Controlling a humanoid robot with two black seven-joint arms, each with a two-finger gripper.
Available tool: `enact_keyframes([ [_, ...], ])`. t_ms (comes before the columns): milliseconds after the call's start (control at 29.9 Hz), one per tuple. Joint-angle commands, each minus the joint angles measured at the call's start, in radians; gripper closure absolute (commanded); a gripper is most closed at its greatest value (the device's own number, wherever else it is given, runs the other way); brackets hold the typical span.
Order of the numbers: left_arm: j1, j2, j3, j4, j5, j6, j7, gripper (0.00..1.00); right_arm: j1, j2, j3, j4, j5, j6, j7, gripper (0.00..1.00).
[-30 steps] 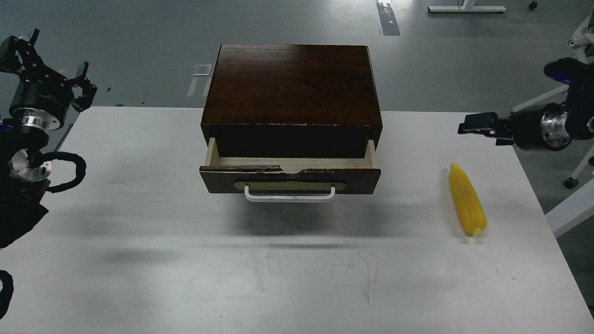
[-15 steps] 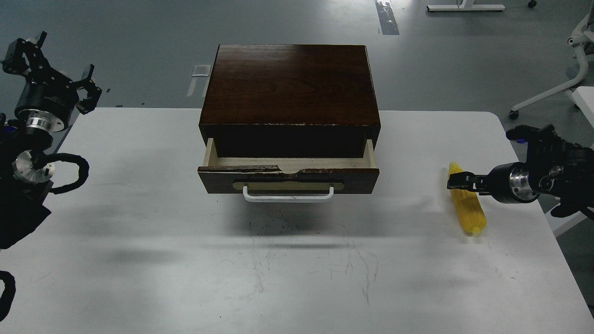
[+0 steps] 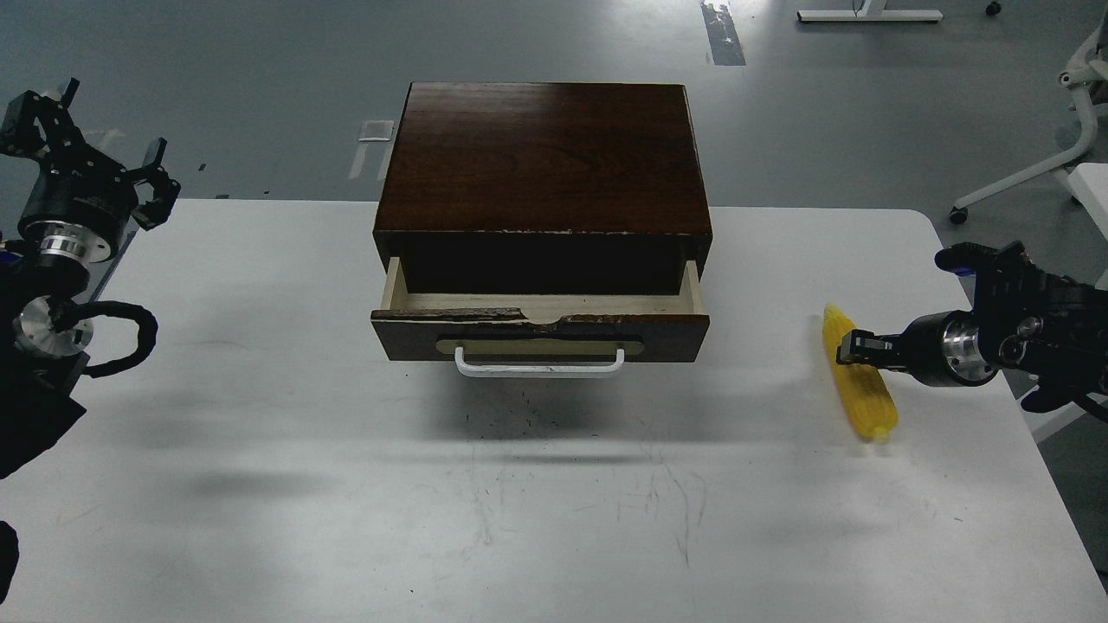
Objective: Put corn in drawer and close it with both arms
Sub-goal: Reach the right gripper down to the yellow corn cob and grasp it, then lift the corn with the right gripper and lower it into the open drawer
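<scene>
2 black arms show, 1 at each side of the white counter point(image 3: 260, 484). The right pincer point(image 3: 853, 350) reaches in from the right and sits right at the corn point(image 3: 857, 381). Its tips lie over the top half of the yellow cob, so it looks like it is touching it. I cannot tell if the tips are clenched on the cob or just resting there, because they are small and dark.

The corn lies flat on the counter, far to the right of the brown box point(image 3: 544, 164). Its long side runs from the back of the counter toward the front, tipped a little. The thin pointed end is at the back and the fat end is at the front. The right arm comes across that long side, which I think is a good way to pinch a thin cob.

The drawer point(image 3: 541, 333) sticks out of the box, open part way, with pale wood inside and nothing in it. It is well apart from the corn, off to the left of it. So the corn must be lifted and carried left to go in.

The left pincer point(image 3: 104, 130) is far off at the back left edge, with its claws spread and holding nothing. The right arm is much nearer to the corn.
</scene>
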Motion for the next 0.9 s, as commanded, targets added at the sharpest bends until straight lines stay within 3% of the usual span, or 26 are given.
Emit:
enact_keyframes([
  [0,0.000,0.006,-0.001,0.000,0.000,0.000,-0.002,0.02,0.068,-0.051,0.011,0.014,0.003,-0.001,0.001,0.89],
  [301,0.002,0.018,0.004,-0.002,0.006,0.000,0.002,0.02,0.475,-0.139,0.014,0.126,-0.118,0.006,0.004,0.95],
  [434,0.000,0.019,0.015,-0.003,0.020,0.000,0.002,0.02,0.647,-0.117,0.037,0.155,-0.216,-0.007,0.047,0.96],
  [602,-0.001,0.045,0.015,-0.003,0.020,0.000,0.002,0.02,0.771,0.017,0.056,0.209,-0.281,-0.033,0.070,0.97],
  [668,0.000,0.049,0.015,-0.003,0.020,0.000,0.002,0.02,0.806,0.083,0.057,0.212,-0.357,-0.045,0.102,0.97],
  [869,0.000,0.055,0.018,-0.002,0.020,0.000,0.002,0.02,0.806,0.251,0.056,0.256,-0.488,-0.099,0.142,0.96],
])
